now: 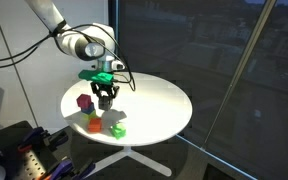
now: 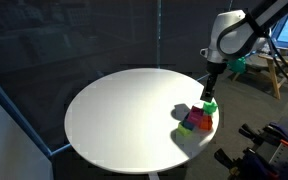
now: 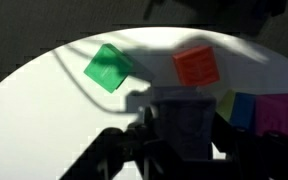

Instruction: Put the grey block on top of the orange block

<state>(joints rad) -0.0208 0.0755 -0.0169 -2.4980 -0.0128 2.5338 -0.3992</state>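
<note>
**Grey block in the fingers, stack not yet made**

In the wrist view the grey block (image 3: 189, 118), a small dull grey-beige cube, sits low in the middle of the frame. It is clamped between the dark fingers of the Robotiq gripper (image 3: 184, 140), one on each flank. A shadow behind it on the round white table (image 3: 44, 110) suggests it hangs clear of the surface (a judgement; the underside is hidden). The orange block (image 3: 196, 66), a small orange cube, lies with its top bare just above the grey one in the frame. A bright green cube (image 3: 108, 68) is at the upper left, and a yellow cube (image 3: 229, 105) and a magenta cube (image 3: 280, 112) are towards the right edge. So the pick looks done. What is left is to carry the grey block over the orange block, lower it squarely and let go.
</note>
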